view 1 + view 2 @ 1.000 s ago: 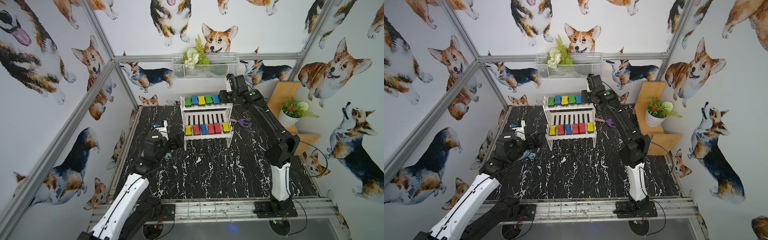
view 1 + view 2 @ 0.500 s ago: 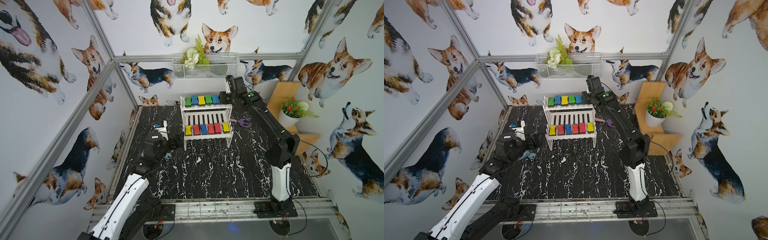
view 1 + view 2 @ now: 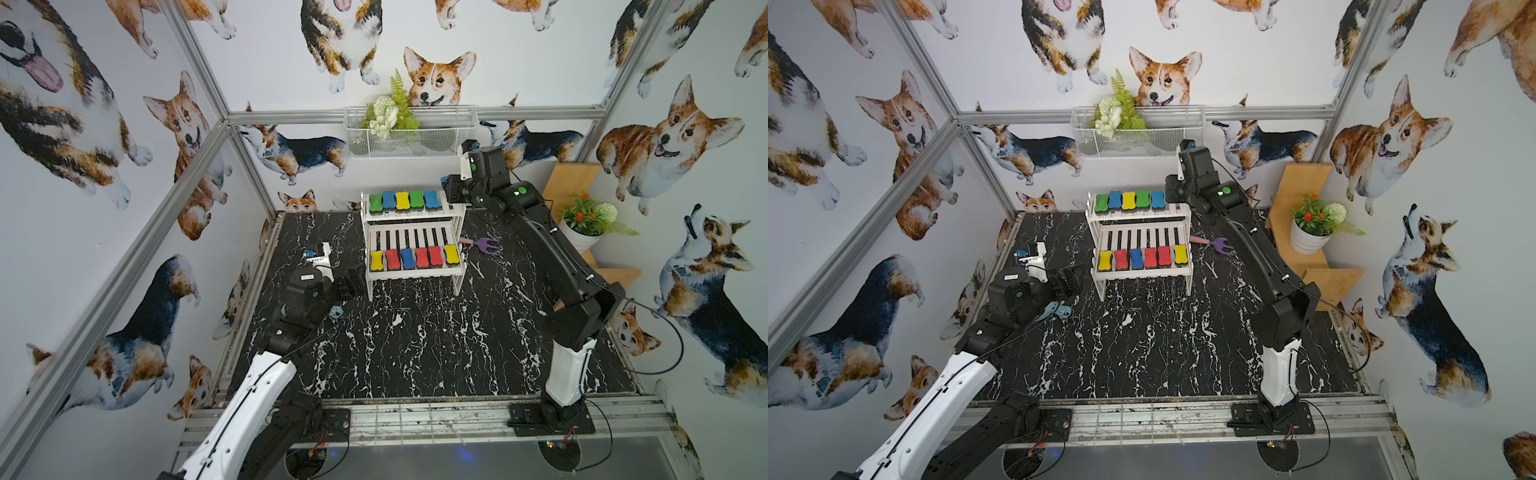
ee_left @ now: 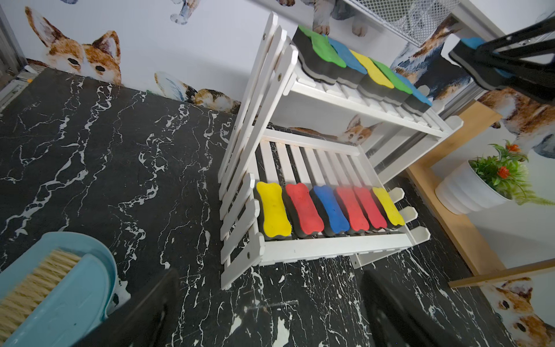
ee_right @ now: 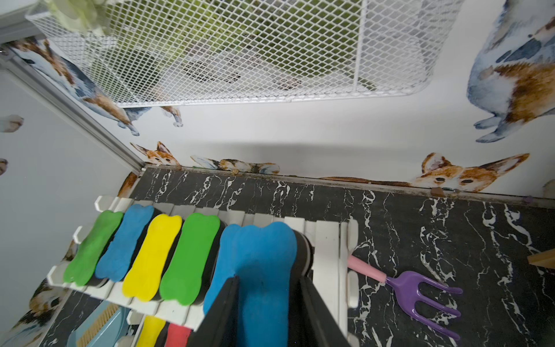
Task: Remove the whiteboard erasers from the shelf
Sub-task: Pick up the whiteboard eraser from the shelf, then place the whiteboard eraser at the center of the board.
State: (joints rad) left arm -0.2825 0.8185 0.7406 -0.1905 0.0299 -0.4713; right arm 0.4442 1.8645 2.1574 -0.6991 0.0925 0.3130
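The white two-tier shelf [image 3: 415, 275] stands at the back of the black marble table. Five whiteboard erasers [image 3: 401, 200] line its top tier and several more [image 3: 415, 257] its lower front. My right gripper [image 5: 268, 279] is at the top tier's right end, shut on a blue eraser [image 5: 261, 249]; its fingers press both long sides. The left wrist view shows that blue eraser [image 4: 468, 42] just off the shelf's right end. My left gripper [image 4: 267, 312] hangs open and empty over the table, left of the shelf's front corner [image 3: 353, 282].
A purple-and-pink garden fork [image 3: 484, 245] lies right of the shelf. A blue dustpan with a brush [image 4: 60, 285] sits by my left gripper. A wire basket [image 3: 411, 137] hangs on the back wall. A tan stepped shelf [image 3: 569, 178] holds a potted plant [image 3: 577, 237].
My right gripper's jaws have closed in on the blue eraser, and its wrist has drifted slightly right. The left arm has not moved.
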